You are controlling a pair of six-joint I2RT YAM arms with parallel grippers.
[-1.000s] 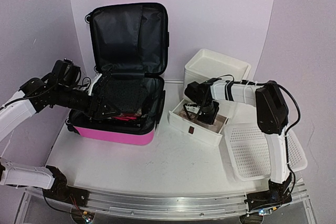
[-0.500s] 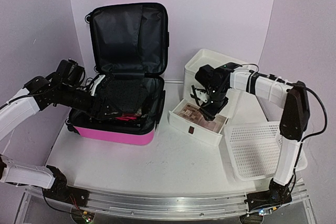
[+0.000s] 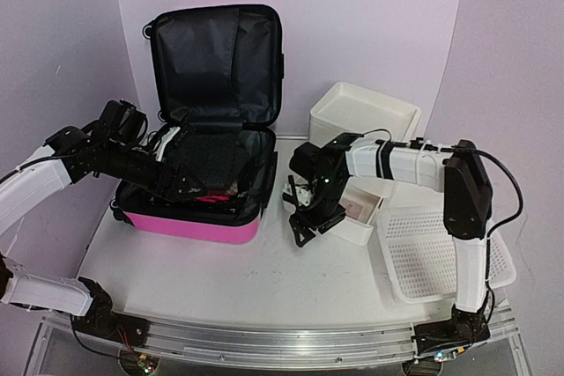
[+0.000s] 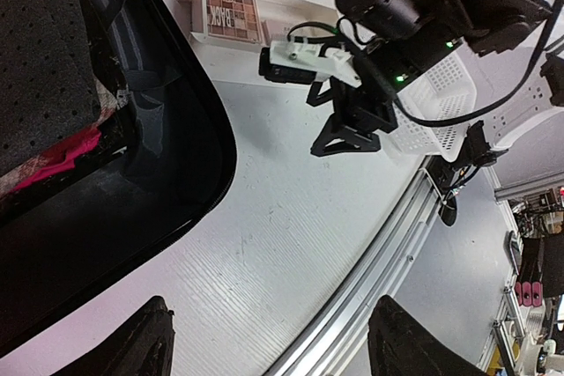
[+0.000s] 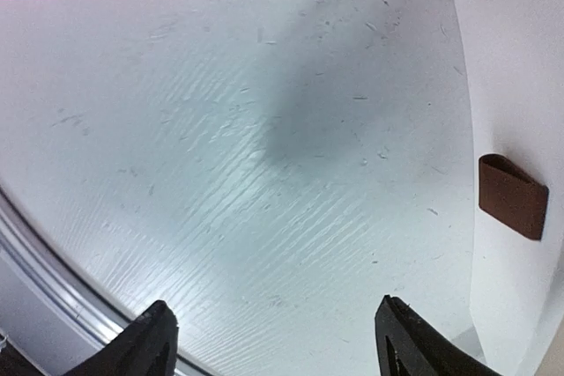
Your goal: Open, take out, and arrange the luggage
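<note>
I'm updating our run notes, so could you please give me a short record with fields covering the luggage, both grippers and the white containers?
luggage: open on the table, lid upright, black lining showing
inside luggage: dark perforated piece and a pink item
left gripper: open, empty, over the luggage
right gripper: open, empty, above the table between luggage and drawer
drawer: pulled out, holds a makeup palette
mesh basket: right of the drawer
</note>
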